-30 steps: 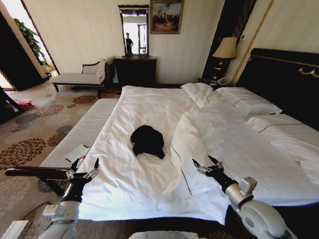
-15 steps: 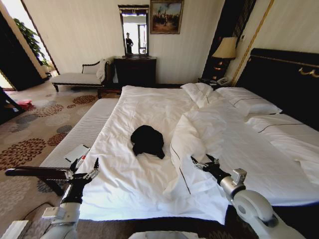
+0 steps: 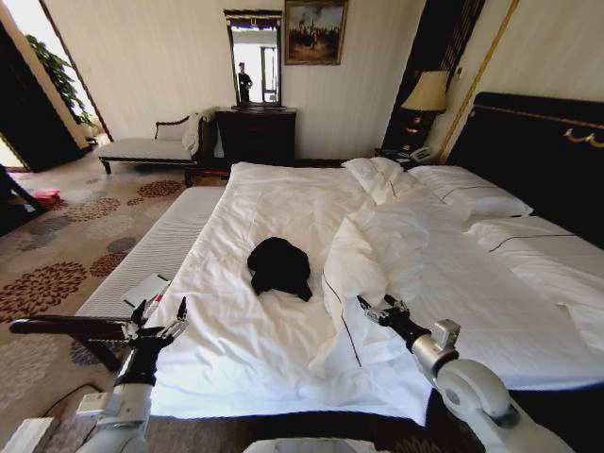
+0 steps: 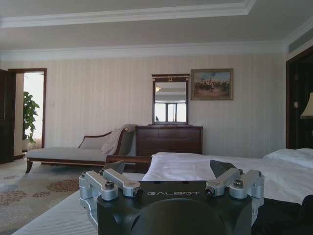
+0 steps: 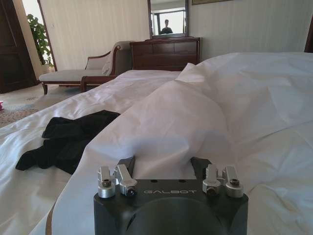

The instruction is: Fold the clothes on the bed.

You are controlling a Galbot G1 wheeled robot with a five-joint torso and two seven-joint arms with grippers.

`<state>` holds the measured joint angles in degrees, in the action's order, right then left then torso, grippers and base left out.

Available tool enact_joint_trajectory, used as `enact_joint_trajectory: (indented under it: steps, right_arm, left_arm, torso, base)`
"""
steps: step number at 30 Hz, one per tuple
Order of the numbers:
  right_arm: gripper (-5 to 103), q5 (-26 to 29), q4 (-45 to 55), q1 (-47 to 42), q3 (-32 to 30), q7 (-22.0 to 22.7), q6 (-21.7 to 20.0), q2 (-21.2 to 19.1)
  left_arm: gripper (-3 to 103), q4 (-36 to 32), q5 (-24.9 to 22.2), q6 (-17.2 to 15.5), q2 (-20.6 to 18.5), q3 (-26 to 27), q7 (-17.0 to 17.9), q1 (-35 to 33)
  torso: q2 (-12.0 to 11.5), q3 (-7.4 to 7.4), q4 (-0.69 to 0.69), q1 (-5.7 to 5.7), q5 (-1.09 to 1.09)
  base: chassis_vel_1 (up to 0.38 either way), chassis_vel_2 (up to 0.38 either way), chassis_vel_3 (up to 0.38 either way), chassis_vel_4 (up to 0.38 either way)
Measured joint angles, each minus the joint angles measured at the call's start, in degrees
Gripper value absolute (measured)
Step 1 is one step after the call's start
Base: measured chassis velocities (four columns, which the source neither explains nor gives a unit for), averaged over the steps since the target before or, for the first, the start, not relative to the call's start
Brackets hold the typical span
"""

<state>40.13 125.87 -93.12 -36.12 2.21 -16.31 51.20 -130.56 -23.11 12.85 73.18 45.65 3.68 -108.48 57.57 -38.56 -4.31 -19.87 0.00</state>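
Daylight floods through the doorway (image 3: 24,38), blown out there; the bed (image 3: 283,217) glares white, and the head view bows at its edges.

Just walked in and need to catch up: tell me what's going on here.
A two-armed robot stands at the side of the bed, nothing in hand. The black top lies crumpled and unfolded mid-bed. The right gripper is open, low over the bunched duvet beside the top. The left gripper is open too, hanging at the bed's near left edge.
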Motion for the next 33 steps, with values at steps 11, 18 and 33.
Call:
enact_joint_trajectory:
  steps: [11,18,33]
  right_arm:
    - [27,-1.6,1.3,-1.4,-1.8,0.6,0.3,1.7]
    - [5,-1.5,1.5,-1.6,-2.2,0.5,0.6,2.1]
    - [0,-5.4,2.6,-4.6,-3.7,-0.6,2.0,4.0]
  left_arm:
    - [100,1.1,0.0,-0.1,-0.5,-0.8,0.3,1.7]
    - [100,0.5,0.2,-0.6,-1.5,-0.9,0.6,2.2]
    - [100,0.9,-0.7,-0.7,-2.6,-0.5,0.8,2.5]
  torso:
    - [0.0,0.00,0.00,0.00,0.00]
    - [0.0,0.00,0.00,0.00,0.00]
    - [0.0,0.00,0.00,0.00,0.00]
  base:
    - [0.000,0.000,0.000,0.000]
    - [0.000,0.000,0.000,0.000]
    - [0.000,0.000,0.000,0.000]
